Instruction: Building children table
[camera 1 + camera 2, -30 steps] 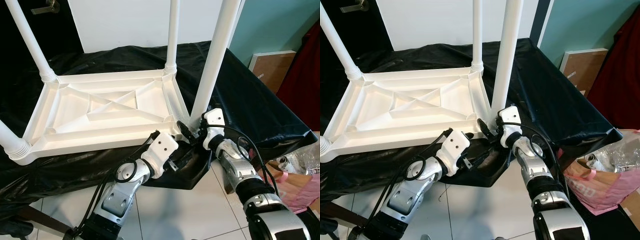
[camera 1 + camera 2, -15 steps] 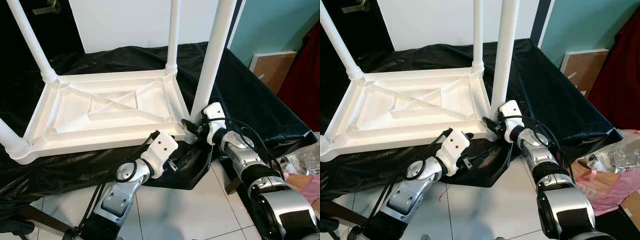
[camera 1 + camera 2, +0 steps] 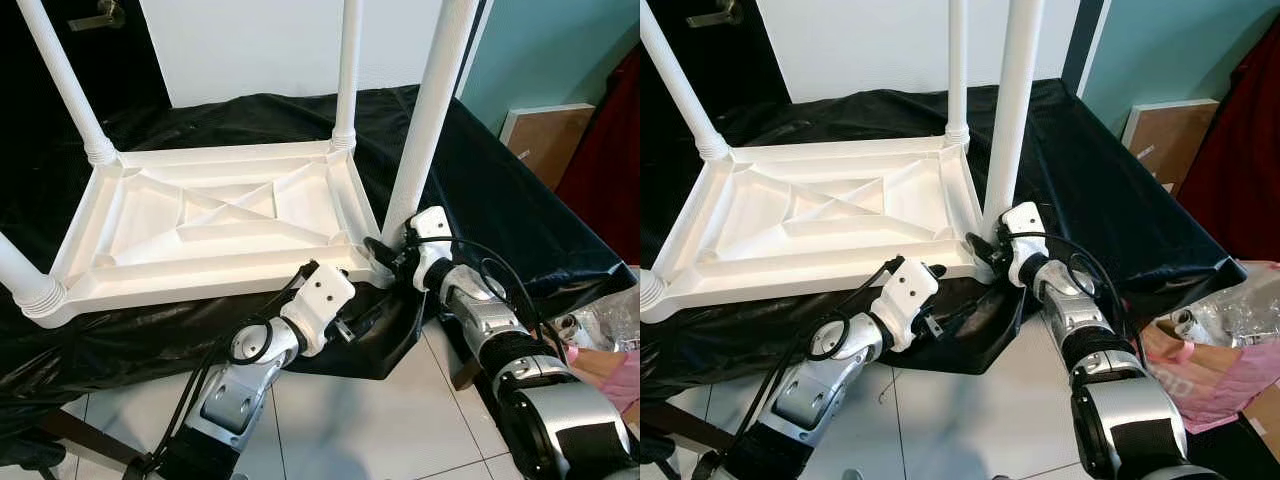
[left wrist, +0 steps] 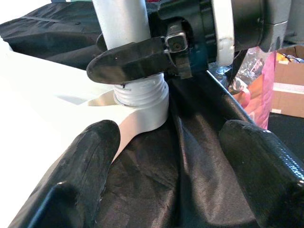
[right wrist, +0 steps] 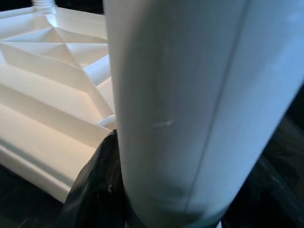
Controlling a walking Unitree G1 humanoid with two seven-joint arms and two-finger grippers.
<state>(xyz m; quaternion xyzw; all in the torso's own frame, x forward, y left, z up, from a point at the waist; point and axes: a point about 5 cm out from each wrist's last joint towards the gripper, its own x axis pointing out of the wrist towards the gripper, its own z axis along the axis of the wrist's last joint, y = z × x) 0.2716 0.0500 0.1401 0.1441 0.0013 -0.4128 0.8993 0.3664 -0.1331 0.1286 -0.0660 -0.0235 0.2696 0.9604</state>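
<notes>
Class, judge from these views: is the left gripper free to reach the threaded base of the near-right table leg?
Probably yes: the left gripper, open, faces the leg base across bare black cloth; the right gripper already clasps the leg just above.

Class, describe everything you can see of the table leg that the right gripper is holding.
The table leg is a smooth white plastic tube, standing upright at the near right corner of the upturned white tabletop. Its ribbed, threaded base sits in the corner socket. The right gripper is shut around it just above the base. Its top runs out of frame.
</notes>
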